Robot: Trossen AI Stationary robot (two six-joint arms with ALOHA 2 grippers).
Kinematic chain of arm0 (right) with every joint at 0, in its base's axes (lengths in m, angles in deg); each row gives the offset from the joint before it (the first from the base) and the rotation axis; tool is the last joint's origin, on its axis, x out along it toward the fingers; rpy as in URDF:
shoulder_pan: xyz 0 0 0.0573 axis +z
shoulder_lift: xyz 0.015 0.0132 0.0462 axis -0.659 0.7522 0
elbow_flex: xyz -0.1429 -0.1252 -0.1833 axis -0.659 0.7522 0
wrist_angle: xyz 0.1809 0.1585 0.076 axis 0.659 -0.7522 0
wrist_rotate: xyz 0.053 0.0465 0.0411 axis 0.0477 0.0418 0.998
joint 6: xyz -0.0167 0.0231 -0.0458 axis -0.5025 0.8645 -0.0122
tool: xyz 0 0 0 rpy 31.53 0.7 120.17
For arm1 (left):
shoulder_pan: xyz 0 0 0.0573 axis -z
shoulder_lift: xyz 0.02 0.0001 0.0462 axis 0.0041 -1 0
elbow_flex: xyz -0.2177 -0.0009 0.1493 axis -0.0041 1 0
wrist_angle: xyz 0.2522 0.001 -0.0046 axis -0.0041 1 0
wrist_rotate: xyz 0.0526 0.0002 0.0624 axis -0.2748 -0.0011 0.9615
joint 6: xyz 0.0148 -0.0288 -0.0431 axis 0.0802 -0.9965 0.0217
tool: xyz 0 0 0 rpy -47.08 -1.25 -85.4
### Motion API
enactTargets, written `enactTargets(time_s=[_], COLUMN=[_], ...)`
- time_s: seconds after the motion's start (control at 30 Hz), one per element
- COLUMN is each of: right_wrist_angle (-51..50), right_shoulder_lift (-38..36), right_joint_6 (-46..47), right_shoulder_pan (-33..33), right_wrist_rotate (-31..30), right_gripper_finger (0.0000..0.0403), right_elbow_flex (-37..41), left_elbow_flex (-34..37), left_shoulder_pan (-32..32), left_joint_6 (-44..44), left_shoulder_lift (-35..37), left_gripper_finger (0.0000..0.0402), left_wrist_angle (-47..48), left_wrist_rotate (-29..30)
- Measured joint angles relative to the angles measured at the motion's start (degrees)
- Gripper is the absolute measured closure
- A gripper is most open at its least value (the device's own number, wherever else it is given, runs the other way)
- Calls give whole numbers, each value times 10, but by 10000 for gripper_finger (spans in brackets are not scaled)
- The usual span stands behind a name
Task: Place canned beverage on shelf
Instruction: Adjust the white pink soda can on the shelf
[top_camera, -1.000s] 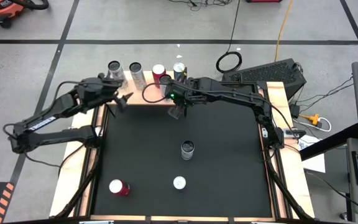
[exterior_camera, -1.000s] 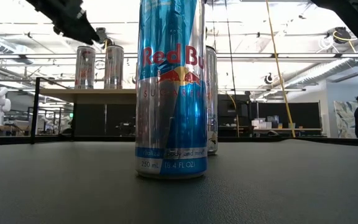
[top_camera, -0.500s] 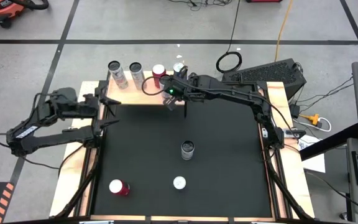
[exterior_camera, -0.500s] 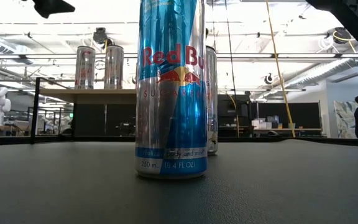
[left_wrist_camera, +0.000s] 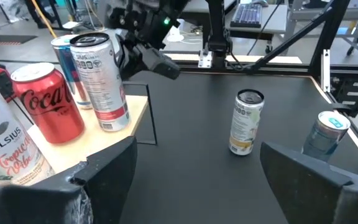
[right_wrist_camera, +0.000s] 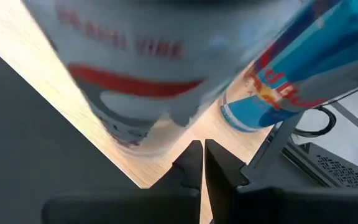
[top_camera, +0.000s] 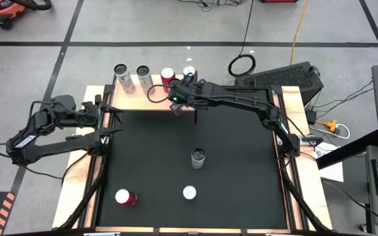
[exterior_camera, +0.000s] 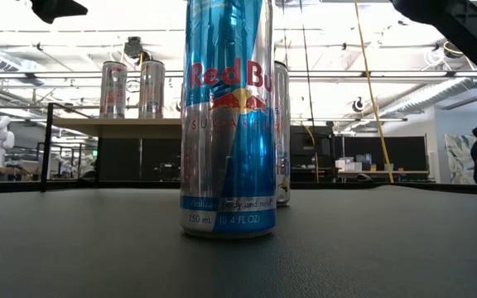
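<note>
Five cans stand on the shelf [top_camera: 151,98]; right hand [top_camera: 176,105] pressed together beside them, left hand [top_camera: 113,113] spread, next desk can [top_camera: 197,157] awaits pickup.

The shelf [left_wrist_camera: 132,118] had a pale, unfinished wooden top. The cans [left_wrist_camera: 101,81] were glossy metal. The table's mat [top_camera: 228,157] looked matt black and faintly grainy.

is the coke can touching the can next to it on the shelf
Apart: left wrist view shows bare shelf between the coke can and the white can.
</note>
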Motion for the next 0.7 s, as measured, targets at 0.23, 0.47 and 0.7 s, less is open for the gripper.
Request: enactTargets(time_s=[0.23,0.47,0.7], right_wrist_angle=[19,56,92], right_shoulder_lift=[14,14,14], right_joint_6=[1,3,1], right_shoulder_pan=[-1,-1,-1], right_wrist_rotate=[2,4,4], right_gripper_finger=[403,403,403], right_elbow_flex=[0,0,0], left_elbow_flex=[0,0,0], left_shoulder_pan=[0,0,0], left_joint_6=[0,0,0], left_shoulder_lift=[0,0,0], left_gripper_finger=[59,59,59], left_wrist_angle=[0,-1,-1], left_wrist_rotate=[2,2,3])
